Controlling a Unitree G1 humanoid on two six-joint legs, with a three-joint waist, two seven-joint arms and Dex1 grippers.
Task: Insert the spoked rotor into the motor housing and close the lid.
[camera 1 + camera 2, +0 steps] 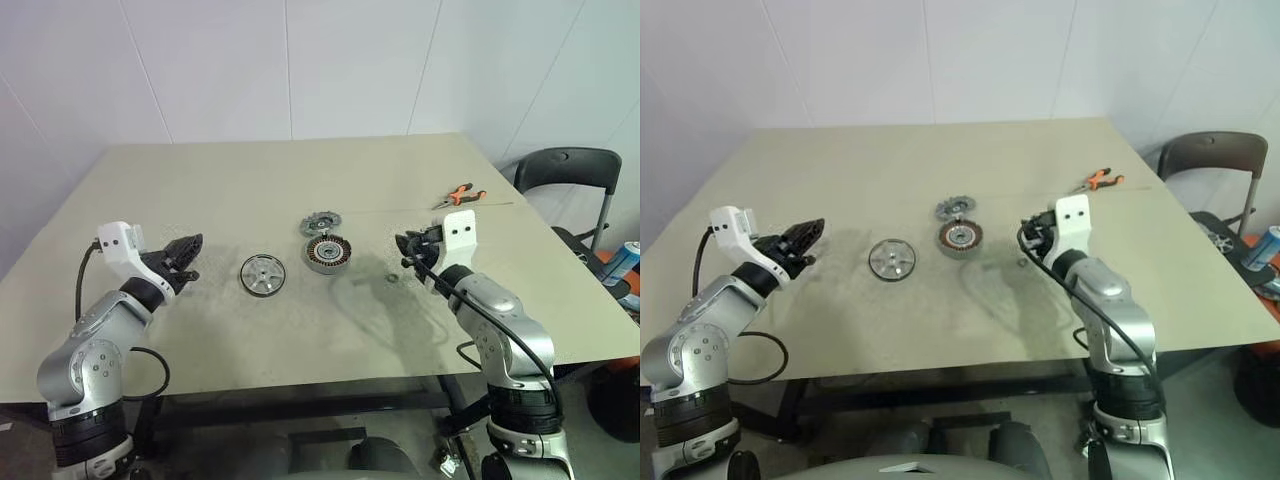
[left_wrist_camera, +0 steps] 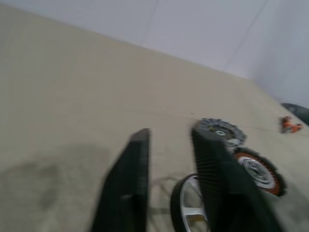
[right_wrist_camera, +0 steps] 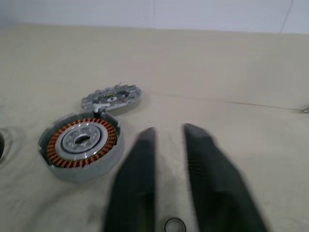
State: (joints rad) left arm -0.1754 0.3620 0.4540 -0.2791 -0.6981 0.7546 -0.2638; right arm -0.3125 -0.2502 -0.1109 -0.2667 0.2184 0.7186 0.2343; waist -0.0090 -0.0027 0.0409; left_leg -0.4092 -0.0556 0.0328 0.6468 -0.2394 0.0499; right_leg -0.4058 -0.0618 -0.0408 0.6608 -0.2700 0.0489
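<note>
- Your lid lies flat on the counter (image 1: 300, 170), just behind the motor housing (image 1: 328, 254) and touching or nearly touching its rim.
- The housing sits near the middle of the counter with its copper windings facing up. The spoked rotor lies flat beside it, toward your left arm.
- Your left gripper (image 1: 190, 258) hangs above the counter, near the rotor. Its fingers (image 2: 128, 183) stand partly apart with nothing between them.
- Your right gripper (image 1: 408, 252) hovers to the other side of the housing, also partly open and empty. A small dark ring (image 3: 174, 225) lies on the counter just below it.
- Expect the lid to be stiff metal, fairly light and thin. Its jagged rim should give the fingers purchase, so pinch it across the rim.
- The rotor looks smooth and shiny, so it may slip. Its spoke cut-outs offer an edge to catch.
- Orange-handled pliers (image 1: 459, 194) lie well off, near the far right edge.
- You'll find no readable brand, label or writing on any part.
</note>
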